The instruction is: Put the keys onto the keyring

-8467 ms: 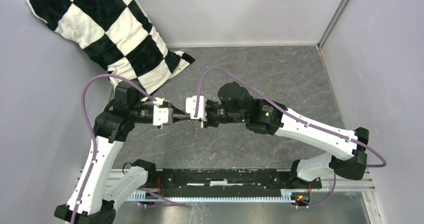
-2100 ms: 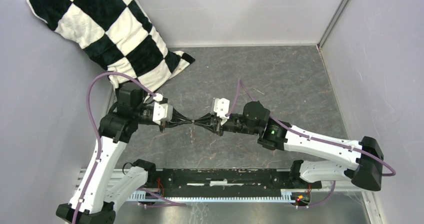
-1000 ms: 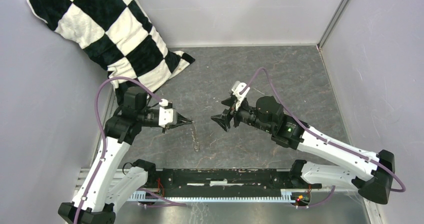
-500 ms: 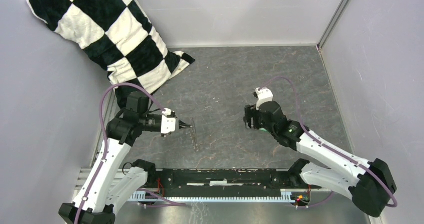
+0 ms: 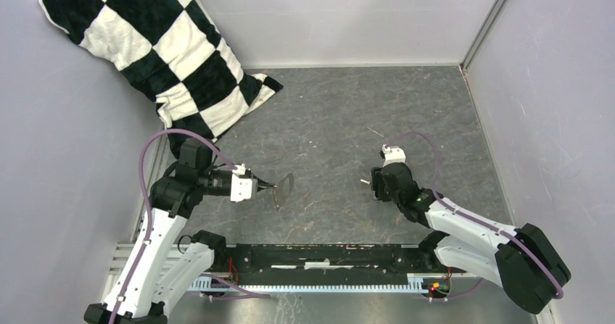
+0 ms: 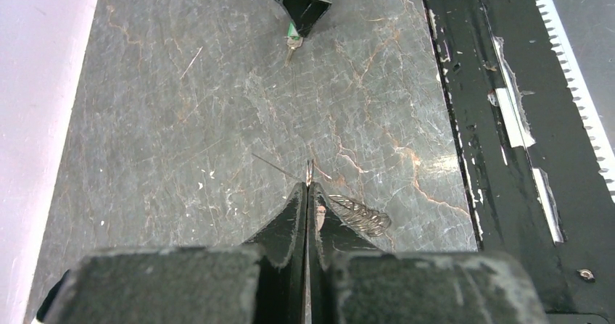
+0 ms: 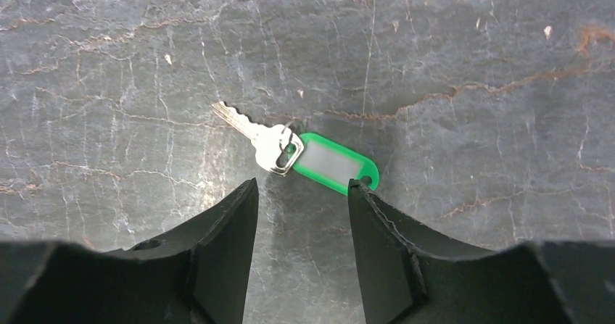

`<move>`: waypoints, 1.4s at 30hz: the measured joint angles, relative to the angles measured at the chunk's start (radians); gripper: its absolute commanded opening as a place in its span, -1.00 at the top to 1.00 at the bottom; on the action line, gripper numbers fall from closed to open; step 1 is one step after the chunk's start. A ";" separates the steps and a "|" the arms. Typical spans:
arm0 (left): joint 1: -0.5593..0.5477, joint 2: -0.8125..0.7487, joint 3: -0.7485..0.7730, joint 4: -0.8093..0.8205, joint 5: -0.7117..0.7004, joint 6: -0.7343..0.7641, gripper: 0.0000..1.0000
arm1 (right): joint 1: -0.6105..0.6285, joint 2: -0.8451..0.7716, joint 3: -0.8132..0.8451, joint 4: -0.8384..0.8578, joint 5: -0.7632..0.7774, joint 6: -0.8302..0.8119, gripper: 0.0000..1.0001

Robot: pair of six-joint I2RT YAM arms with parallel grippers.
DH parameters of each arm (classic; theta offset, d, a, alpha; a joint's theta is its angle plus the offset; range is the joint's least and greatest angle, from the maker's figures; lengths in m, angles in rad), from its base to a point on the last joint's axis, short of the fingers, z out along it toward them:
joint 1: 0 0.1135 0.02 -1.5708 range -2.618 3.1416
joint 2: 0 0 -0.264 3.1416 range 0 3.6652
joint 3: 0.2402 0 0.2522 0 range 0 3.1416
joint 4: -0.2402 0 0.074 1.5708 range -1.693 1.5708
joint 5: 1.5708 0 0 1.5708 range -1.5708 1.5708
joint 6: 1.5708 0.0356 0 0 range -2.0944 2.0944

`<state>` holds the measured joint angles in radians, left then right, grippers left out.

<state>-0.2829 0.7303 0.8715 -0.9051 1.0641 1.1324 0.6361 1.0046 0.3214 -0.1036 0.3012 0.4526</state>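
We find the left tool clamped shut on the keyring. The right tool stands part open above the green-tagged key, which lies loose on the counter. Threading not yet done.

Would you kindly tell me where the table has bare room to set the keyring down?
Open: the far right stretch of the table, between the back wall and the right pincer, and the middle strip between the keyring and the key. Crowded: the far left corner, under the checkered pillow.
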 measured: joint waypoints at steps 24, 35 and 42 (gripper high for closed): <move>0.000 -0.032 0.000 -0.008 -0.001 -0.001 0.96 | -0.002 0.106 0.026 0.144 0.003 -0.129 0.39; 0.000 -0.035 0.000 -0.010 -0.001 -0.002 0.95 | -0.002 0.127 0.026 0.167 -0.002 -0.145 0.32; 0.000 -0.046 0.000 -0.011 -0.001 -0.002 0.95 | -0.003 0.140 0.024 0.170 -0.008 -0.148 0.30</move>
<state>-0.2829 0.6846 0.8711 -0.9157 1.0630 1.1309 0.6334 1.1442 0.3454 0.0666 0.2928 0.3050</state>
